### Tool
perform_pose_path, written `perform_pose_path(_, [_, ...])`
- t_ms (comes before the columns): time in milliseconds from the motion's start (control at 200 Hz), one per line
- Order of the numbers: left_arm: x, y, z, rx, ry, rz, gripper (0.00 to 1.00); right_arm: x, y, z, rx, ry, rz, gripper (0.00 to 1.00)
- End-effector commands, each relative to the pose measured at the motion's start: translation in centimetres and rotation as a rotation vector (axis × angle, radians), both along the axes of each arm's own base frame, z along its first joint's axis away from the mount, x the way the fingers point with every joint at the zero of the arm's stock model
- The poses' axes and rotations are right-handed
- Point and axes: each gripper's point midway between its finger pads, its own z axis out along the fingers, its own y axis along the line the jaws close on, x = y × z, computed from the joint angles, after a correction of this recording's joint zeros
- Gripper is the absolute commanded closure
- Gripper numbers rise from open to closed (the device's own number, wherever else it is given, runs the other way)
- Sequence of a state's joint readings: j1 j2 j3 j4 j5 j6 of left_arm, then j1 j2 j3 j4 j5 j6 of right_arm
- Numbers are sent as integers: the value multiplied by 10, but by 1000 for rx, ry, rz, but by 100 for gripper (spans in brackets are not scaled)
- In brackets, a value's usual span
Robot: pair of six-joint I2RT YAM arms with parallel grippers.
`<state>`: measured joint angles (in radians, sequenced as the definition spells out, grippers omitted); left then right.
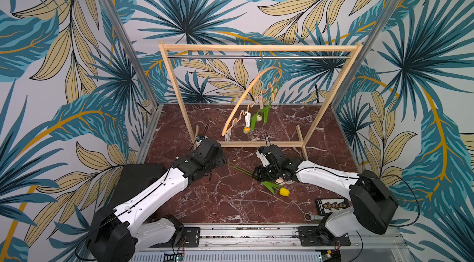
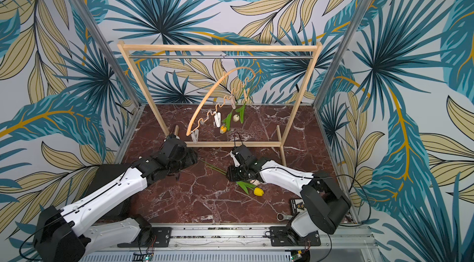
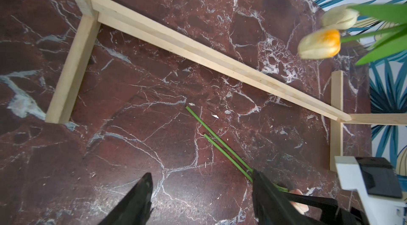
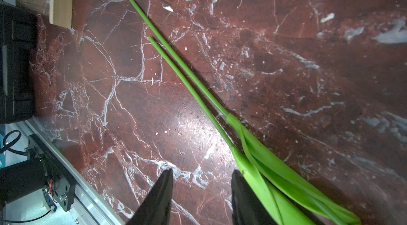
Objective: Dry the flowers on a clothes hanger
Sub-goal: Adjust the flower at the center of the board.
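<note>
— While the left pincer (image 3: 201, 173) and right pincer (image 4: 202, 170) gape, where are the flowers (image 1: 284, 191)?
— 2 hang head-down, clipped to the tilted clothes hanger (image 1: 238, 103) on the rack (image 1: 259, 47) toward the worktop's (image 1: 225, 204) back edge; 2 lie nearer its front-right corner.
— Anything gripped?
— Nothing. The left's finger (image 3: 268, 195) overlaps their stems (image 3: 220, 144); the right sits beside the leaves (image 4: 275, 164).

Your left arm (image 1: 154, 191) & right arm (image 1: 325, 177): white shells, black joints, thin black cables, tiny screws. Left gripper (image 3: 202, 173), right gripper (image 4: 202, 171): black wedge fingers.
</note>
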<state>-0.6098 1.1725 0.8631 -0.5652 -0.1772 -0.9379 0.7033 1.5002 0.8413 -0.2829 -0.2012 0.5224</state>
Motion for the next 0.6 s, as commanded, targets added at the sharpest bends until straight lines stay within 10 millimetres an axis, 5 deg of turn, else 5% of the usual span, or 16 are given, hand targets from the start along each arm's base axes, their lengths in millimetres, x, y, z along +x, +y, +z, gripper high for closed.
perform_pose_path(0, [1, -1, 2, 16, -2, 12, 27, 0, 1, -2, -21, -2, 19, 54])
perform_pose_path(596, [-21, 20, -10, 15, 14, 66, 29, 3, 10, -26, -127, 41, 116, 58])
